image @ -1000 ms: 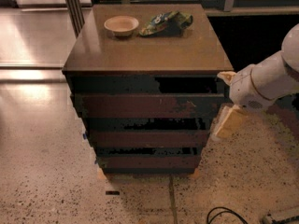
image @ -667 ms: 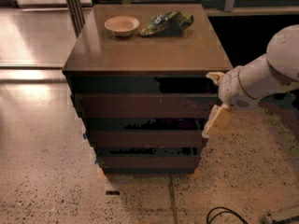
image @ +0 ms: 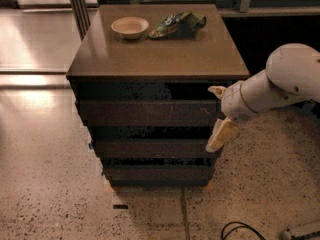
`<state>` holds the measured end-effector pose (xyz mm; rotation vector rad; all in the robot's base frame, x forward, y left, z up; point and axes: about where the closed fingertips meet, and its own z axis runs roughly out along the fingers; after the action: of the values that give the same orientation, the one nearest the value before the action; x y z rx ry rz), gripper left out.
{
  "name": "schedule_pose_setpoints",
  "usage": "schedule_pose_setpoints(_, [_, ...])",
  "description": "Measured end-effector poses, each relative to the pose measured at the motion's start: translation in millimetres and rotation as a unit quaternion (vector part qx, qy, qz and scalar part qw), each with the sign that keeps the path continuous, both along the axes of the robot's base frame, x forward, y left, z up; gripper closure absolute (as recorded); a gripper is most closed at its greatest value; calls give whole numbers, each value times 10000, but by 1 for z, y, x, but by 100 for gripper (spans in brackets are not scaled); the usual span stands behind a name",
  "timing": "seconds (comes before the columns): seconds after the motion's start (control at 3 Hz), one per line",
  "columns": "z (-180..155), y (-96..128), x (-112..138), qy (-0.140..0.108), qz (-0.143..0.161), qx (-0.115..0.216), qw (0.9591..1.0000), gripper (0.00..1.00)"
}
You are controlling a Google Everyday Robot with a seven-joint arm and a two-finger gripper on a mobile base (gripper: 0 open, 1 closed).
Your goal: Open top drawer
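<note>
No legible text, even on the crumpled green bag (image: 177, 24) at twelve o'clock; the cream two-finger gripper (image: 220, 112) sits at three o'clock.

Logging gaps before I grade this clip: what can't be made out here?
Camera view only:
Top drawer inside: lost in shadow under the tabletop.
Hand at the drawer's right end: contact with it unclear, dark there.
Arm: cut off by the right edge.
Bag print: too small.

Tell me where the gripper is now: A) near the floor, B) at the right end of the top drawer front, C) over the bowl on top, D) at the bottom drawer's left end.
B: the gripper sits at the right end of the top drawer, jaws spread above and below its front panel.
</note>
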<state>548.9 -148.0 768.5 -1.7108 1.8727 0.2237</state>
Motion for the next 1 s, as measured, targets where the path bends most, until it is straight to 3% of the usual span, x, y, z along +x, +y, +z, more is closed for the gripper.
schedule_pose_setpoints(0.67, [-68,25,13,13,248,97,9996,0])
schedule_pose_setpoints(1.0, [-84,29,28,-64,275,109,9995,0])
